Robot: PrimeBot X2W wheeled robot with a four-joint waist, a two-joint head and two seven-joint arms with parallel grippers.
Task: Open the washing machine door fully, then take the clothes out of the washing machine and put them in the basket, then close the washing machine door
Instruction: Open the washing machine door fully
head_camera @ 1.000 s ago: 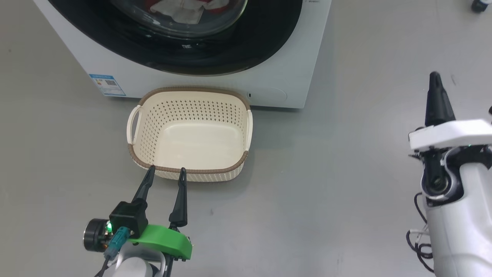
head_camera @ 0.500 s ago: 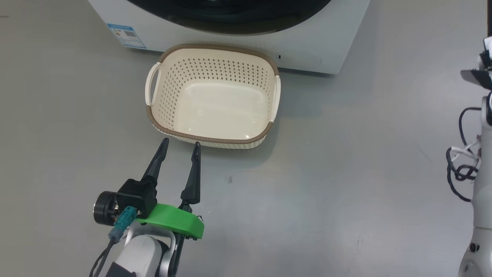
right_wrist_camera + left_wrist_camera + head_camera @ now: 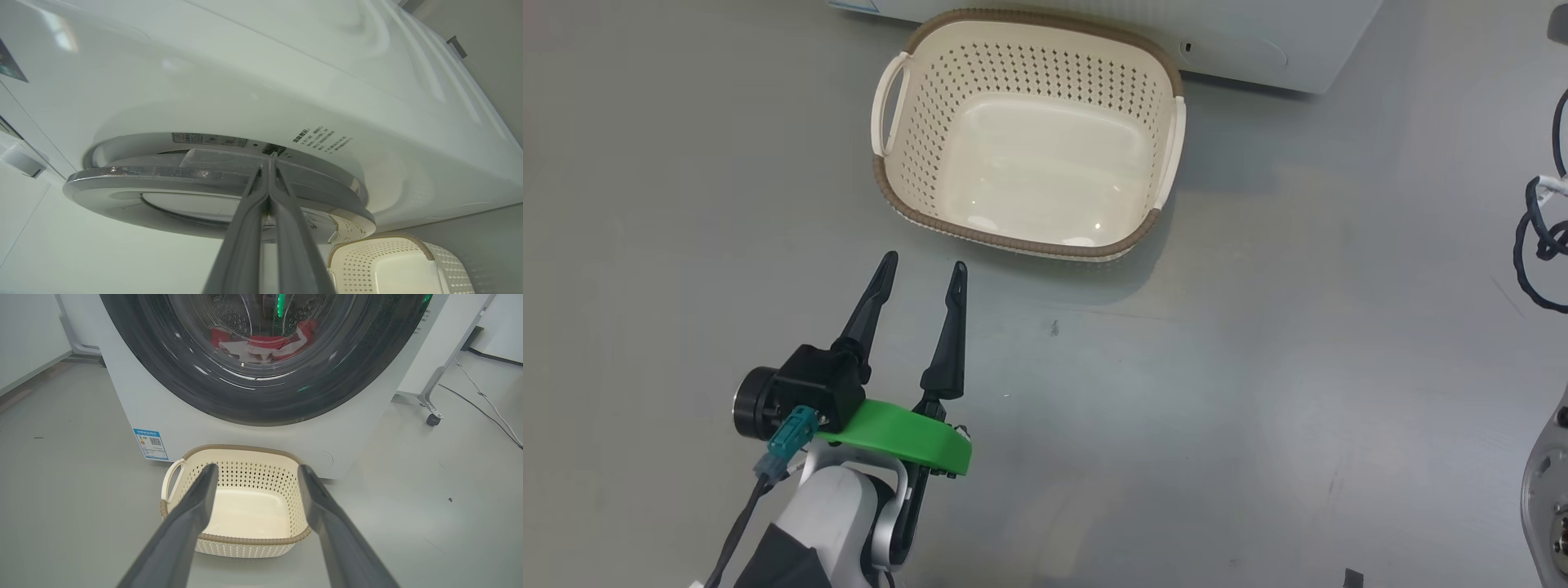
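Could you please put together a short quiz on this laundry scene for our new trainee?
1. True or false: the clothes lie in the basket.
2. Which end effector is open? A) left B) right C) both
3. What stands on the floor before the washing machine?
Key: 1 false, they sit behind the washing machine door. 2 A: left end effector open, right end effector shut. 3 the basket.

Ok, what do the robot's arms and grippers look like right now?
The left gripper has two long, dark, tapering fingers on a black block, with a green curved bracket, a teal connector with a dark cable, and a pale forearm. The right gripper has the same slim dark fingers.
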